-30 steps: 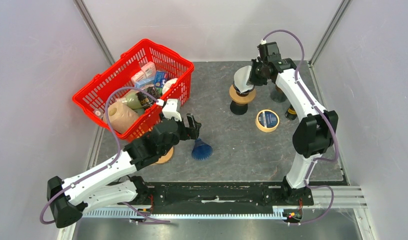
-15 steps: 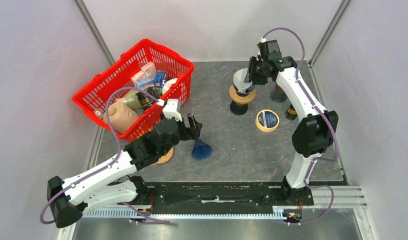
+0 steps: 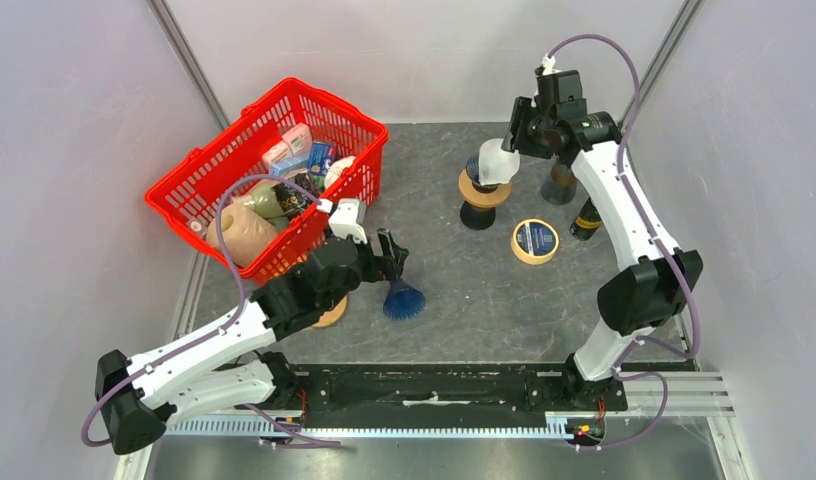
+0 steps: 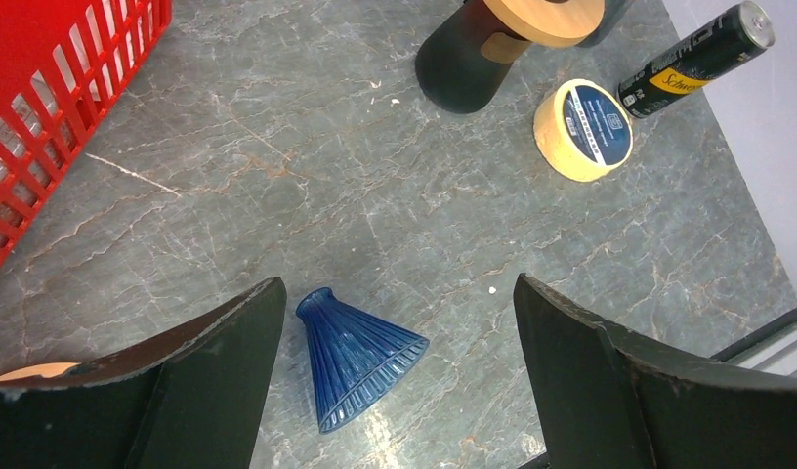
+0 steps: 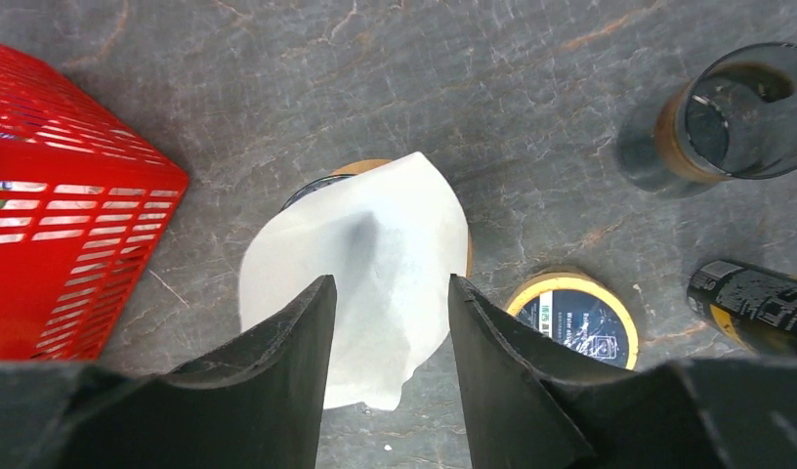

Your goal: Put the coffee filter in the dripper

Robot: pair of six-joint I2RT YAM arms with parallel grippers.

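The white paper coffee filter (image 3: 492, 162) rests tilted on the dripper (image 3: 481, 192), a cone with a wooden collar on a dark stand. My right gripper (image 3: 508, 150) is half open, above and to the right of the filter. In the right wrist view the filter (image 5: 375, 244) sits between my fingers, my right gripper (image 5: 390, 283) over it, and it hides most of the dripper's collar (image 5: 360, 166). My left gripper (image 3: 389, 250) is open and empty, well above a blue ribbed cone (image 3: 404, 298) lying on its side. The cone (image 4: 356, 357) lies well below the fingers of my left gripper (image 4: 399, 281).
A red basket (image 3: 184, 190) full of goods stands at the back left. A yellow tape roll (image 3: 535, 241), a dark glass jar (image 3: 559, 185) and a black can (image 3: 585, 220) stand right of the dripper. A wooden ring (image 3: 332, 315) lies under the left arm.
My right arm has risen and swung right and back, leaving the filter on the dripper. The left arm has barely moved.
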